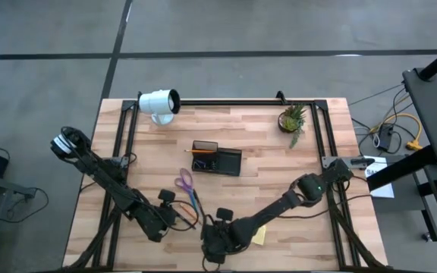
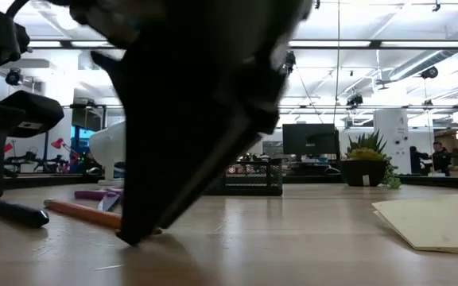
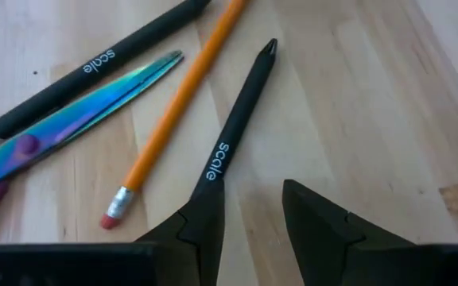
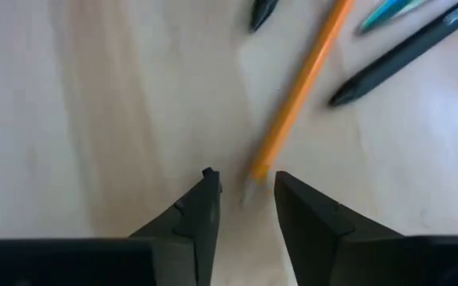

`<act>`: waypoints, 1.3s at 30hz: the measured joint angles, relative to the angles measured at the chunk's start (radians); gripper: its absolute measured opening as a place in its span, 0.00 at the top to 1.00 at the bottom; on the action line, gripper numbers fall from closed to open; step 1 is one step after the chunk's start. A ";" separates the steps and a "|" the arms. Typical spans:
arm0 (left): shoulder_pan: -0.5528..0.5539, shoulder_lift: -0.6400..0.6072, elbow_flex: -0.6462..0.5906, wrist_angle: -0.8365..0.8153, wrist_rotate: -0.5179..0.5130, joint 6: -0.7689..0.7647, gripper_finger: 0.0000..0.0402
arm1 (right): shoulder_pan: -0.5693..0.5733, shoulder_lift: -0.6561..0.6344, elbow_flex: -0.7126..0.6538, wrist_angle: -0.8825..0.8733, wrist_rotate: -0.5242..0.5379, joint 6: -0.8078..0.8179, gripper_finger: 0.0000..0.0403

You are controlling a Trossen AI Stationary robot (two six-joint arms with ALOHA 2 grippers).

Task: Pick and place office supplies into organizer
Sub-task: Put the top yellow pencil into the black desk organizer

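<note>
My right gripper [image 4: 245, 179] is open, low over the table near its near edge [image 1: 217, 231]. The sharpened end of the orange pencil [image 4: 300, 87] lies between its fingertips; I cannot tell whether they touch it. My left gripper [image 3: 251, 191] is open just left of it [image 1: 169, 216]. A black pen [image 3: 241, 111] runs under one of its fingers. A second black pen [image 3: 94, 67] and the purple-handled scissors [image 1: 184, 182] lie beside the pencil's eraser end [image 3: 114, 210]. The yellow sticky-note pad [image 1: 259, 236] lies flat. The black organizer [image 1: 217, 158] stands mid-table.
A white lamp-like cylinder [image 1: 160, 102] stands at the far left and a potted plant [image 1: 293, 119] at the far right. A dark rail [image 1: 226, 101] runs along the far edge. Bare wood lies between the organizer and the plant.
</note>
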 joint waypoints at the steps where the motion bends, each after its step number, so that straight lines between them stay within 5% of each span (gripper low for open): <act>1: 0.002 -0.003 0.000 -0.001 -0.001 0.000 0.72 | 0.008 0.000 0.000 -0.003 0.000 0.002 0.73; 12: 0.013 -0.046 0.000 -0.045 -0.019 0.009 0.72 | 0.025 -0.003 -0.010 -0.015 0.008 0.050 0.86; 39: 0.060 -0.079 -0.019 -0.103 -0.054 0.102 0.72 | -0.021 0.000 -0.003 0.015 0.054 0.100 0.87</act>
